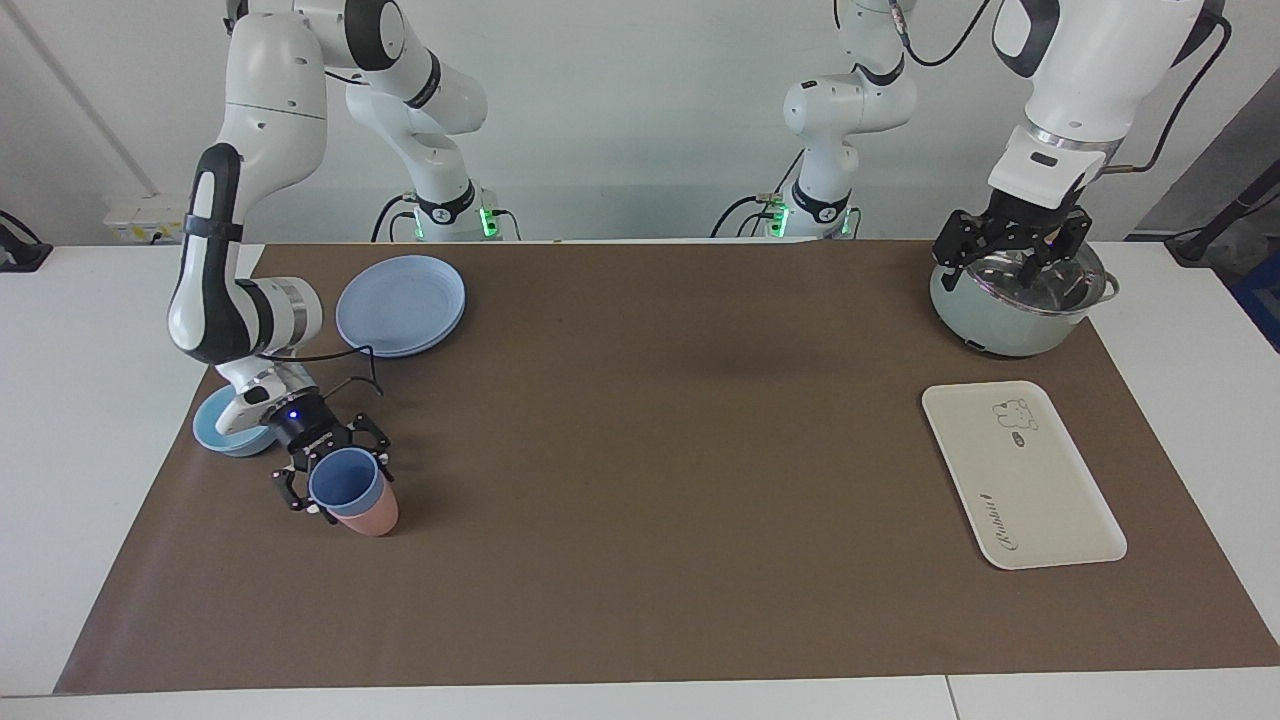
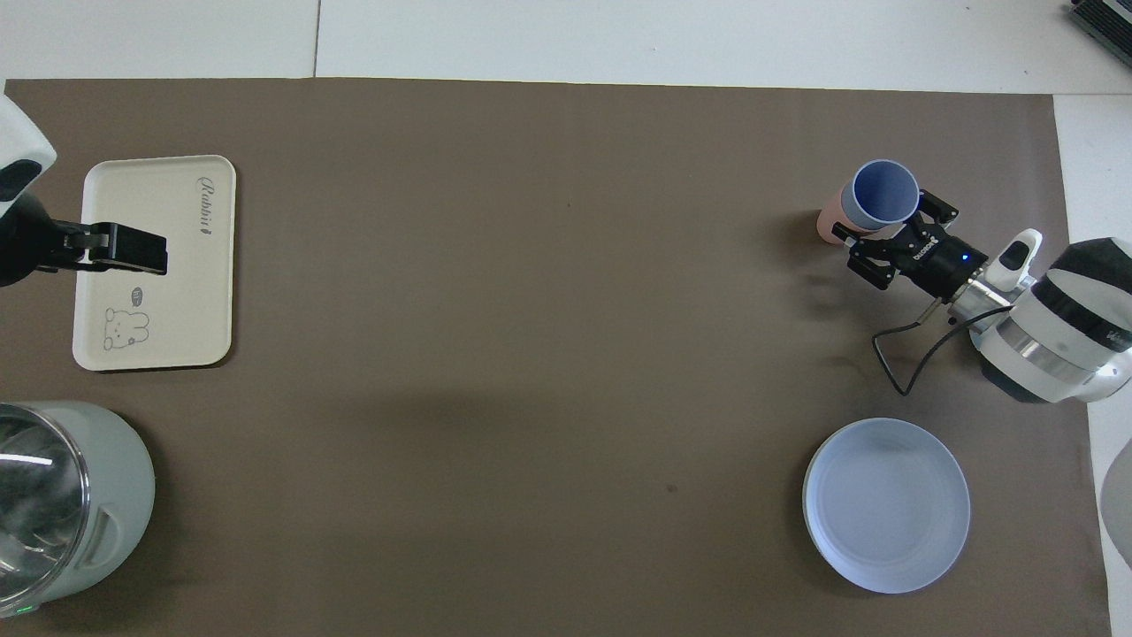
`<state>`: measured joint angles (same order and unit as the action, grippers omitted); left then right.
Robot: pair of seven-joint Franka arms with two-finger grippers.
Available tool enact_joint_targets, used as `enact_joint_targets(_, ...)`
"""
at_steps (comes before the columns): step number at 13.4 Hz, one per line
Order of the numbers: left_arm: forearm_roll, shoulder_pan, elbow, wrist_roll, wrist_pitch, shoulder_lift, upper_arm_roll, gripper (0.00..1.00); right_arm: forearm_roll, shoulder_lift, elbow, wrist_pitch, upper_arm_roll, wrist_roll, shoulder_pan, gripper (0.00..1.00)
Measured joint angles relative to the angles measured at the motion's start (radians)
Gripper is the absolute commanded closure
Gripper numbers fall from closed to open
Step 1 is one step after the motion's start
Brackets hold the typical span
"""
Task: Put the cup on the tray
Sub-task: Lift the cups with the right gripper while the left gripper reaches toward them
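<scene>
Your right gripper [image 1: 338, 482] is down at the right arm's end of the table with its fingers set either side of the cup [image 1: 346, 483], pinching the blue tumbler near its rim. The cup is upright, its mouth turned straight up, and it overlaps a salmon-pink cup [image 1: 374, 516] underneath; you cannot tell whether the blue one sits inside the pink one or only in front of it. The overhead view shows the same grip from above, right gripper [image 2: 887, 237] against the cup [image 2: 879, 196], with the pink cup [image 2: 830, 224] peeking out at one side. Only the facing view gives you the light-blue bowl [image 1: 222, 437], half hidden under the right wrist, nearer the robots than the cups. The blue plate [image 1: 401, 305] lies nearer the robots again.

The tray [image 1: 1020, 478] lies well apart, at the left arm's end of the table, bare. Your left gripper [image 1: 1012, 252] hangs high above the table, fingers spread. Seen from overhead the left gripper [image 2: 115, 249] covers part of the tray [image 2: 155, 265]; the facing view only makes it look over the pot [image 2: 62, 495].
</scene>
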<state>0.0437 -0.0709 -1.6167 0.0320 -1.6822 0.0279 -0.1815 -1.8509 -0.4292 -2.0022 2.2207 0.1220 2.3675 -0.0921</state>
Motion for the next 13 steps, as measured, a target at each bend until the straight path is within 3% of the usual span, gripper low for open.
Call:
enact_joint_targets(5, 0.0, 0.001, 0.0, 0.0, -0.005, 0.001, -0.002, 0.0, 0.049, 0.012, 0.036, 0.065, 0.0, -0.043, 0.015, 1.0)
enact_joint_targets(9, -0.04, 0.004, 0.0, 0.055, -0.006, 0.002, -0.008, 0.0, 0.398, 0.152, 0.055, 0.255, -0.002, -0.423, 0.137, 1.0)
enact_joint_targets(13, -0.263, 0.014, -0.006, 0.093, -0.035, 0.002, -0.01, 0.01, 0.645, 0.231, 0.054, 0.308, -0.003, -0.634, 0.272, 1.0)
